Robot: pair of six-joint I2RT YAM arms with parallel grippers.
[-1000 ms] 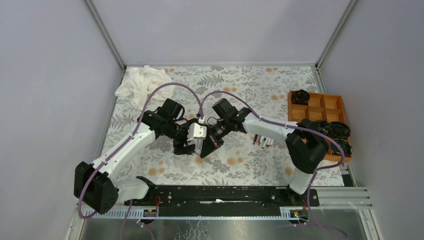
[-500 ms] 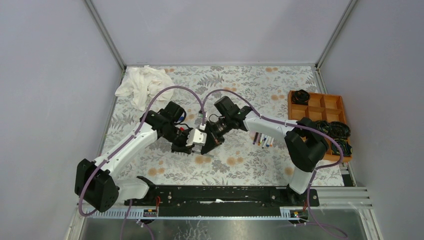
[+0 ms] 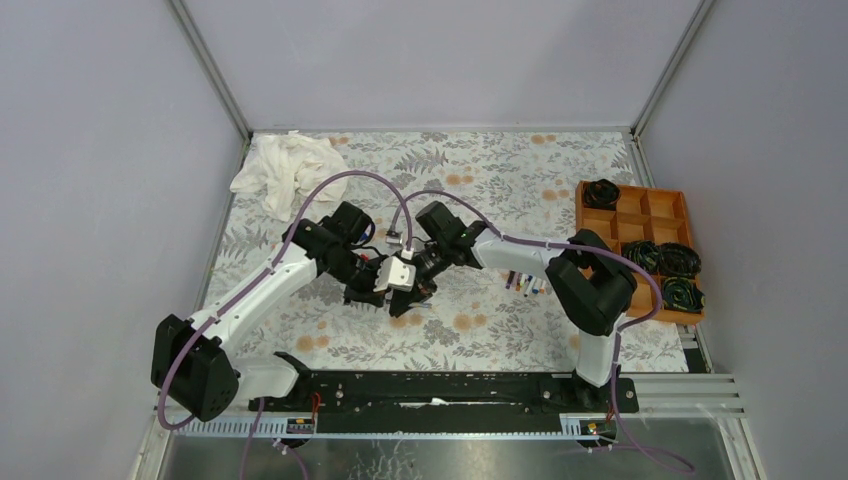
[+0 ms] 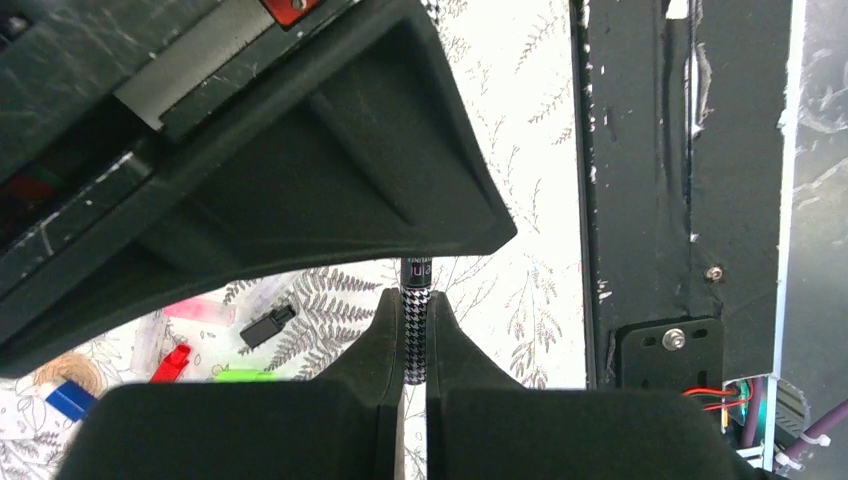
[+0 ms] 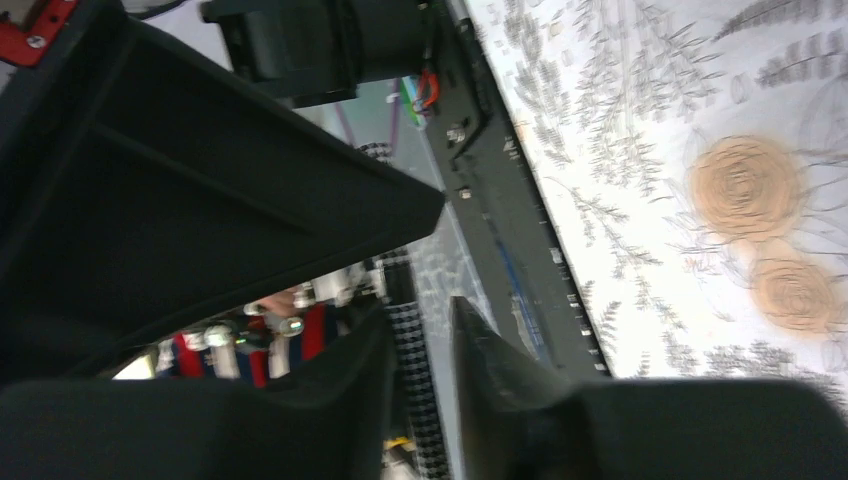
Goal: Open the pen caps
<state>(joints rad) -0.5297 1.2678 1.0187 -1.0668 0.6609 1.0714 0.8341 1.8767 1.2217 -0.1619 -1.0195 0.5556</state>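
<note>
A pen with a black-and-white houndstooth barrel stands between the pads of my left gripper, which is shut on it. In the right wrist view the same pen rests against the left finger of my right gripper. That gripper's jaws stand apart, with a gap beside the other finger. Both grippers meet above the middle of the table, left and right. Loose pen caps lie on the cloth under them: black, red, green, pink and blue. More pens lie in a row to the right.
An orange compartment tray holding black coiled cables sits at the right edge. A crumpled white cloth lies at the back left. The black base rail runs along the near edge, close below the left gripper.
My left gripper went from open to shut on the houndstooth pen. My right gripper, shut a second ago, has parted its jaws. Both wrists shifted slightly nearer, the right one also left and the left one slightly right.
</note>
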